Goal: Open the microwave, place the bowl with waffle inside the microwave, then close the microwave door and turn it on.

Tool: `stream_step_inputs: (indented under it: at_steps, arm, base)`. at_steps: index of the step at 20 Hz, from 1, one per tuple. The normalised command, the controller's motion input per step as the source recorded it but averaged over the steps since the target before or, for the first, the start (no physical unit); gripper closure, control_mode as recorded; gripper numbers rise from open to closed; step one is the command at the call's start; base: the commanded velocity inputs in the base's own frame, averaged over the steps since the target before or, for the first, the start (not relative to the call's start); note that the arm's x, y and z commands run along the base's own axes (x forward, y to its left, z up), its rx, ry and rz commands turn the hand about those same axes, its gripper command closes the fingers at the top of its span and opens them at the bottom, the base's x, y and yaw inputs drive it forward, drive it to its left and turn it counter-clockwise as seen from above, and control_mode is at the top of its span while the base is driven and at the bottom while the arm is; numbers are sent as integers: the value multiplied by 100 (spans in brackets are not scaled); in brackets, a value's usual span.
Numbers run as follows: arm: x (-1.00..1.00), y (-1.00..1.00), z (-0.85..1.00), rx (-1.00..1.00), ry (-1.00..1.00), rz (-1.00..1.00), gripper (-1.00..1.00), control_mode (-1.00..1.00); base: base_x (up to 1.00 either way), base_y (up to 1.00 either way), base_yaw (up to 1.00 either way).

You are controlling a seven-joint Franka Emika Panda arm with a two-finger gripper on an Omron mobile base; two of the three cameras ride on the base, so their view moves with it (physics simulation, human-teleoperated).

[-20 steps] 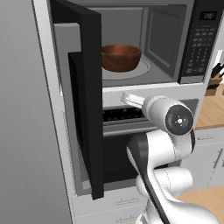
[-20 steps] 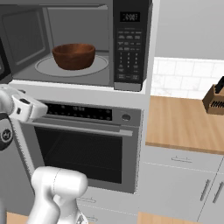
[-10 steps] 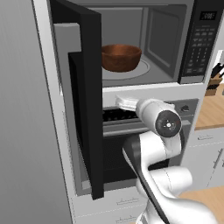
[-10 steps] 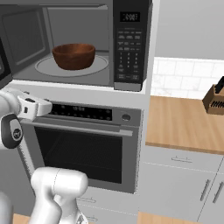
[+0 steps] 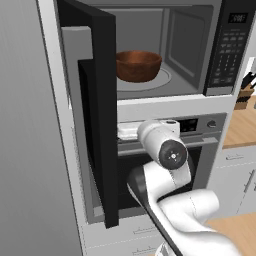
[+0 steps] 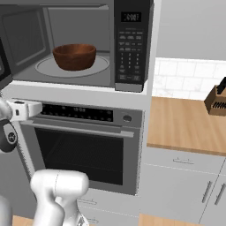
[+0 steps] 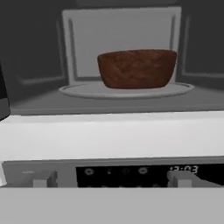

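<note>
Resting on the round turntable (image 6: 73,67) inside the microwave (image 6: 79,42), the bowl (image 6: 74,56) is being left untouched. The microwave door (image 5: 95,105) is being kept swung open, while the fingers (image 7: 41,179) are being held spread and empty before the oven (image 6: 81,145) below.

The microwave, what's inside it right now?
A reddish-brown bowl sits on the round turntable in the microwave. The bowl's wall hides any contents.

Microwave (image 6: 132,48) cavity mouth unobstructed in front; bowl (image 5: 138,65) seated mid-turntable, free room left at both sides and above. Microwave door (image 5: 97,115) swung out on left, blocking that flank. Oven (image 6: 88,150) front closed below cavity. Pincer (image 7: 109,179) held low before oven panel, jaws wide, nothing between.
</note>
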Motion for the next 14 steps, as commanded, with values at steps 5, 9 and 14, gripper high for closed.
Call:
stream_step_inputs:
  at_steps: [5, 9, 14]
  arm:
    - [0, 46, -24, -15, -15, 10, -100, -100]
    - [0, 35, -27, -12, -19, 8, -100, -100]
    - [-2, 33, -30, -7, -17, 4, -100, -100]
  base:
    - [0, 0, 0]
    - [0, 0, 0]
    - [0, 0, 0]
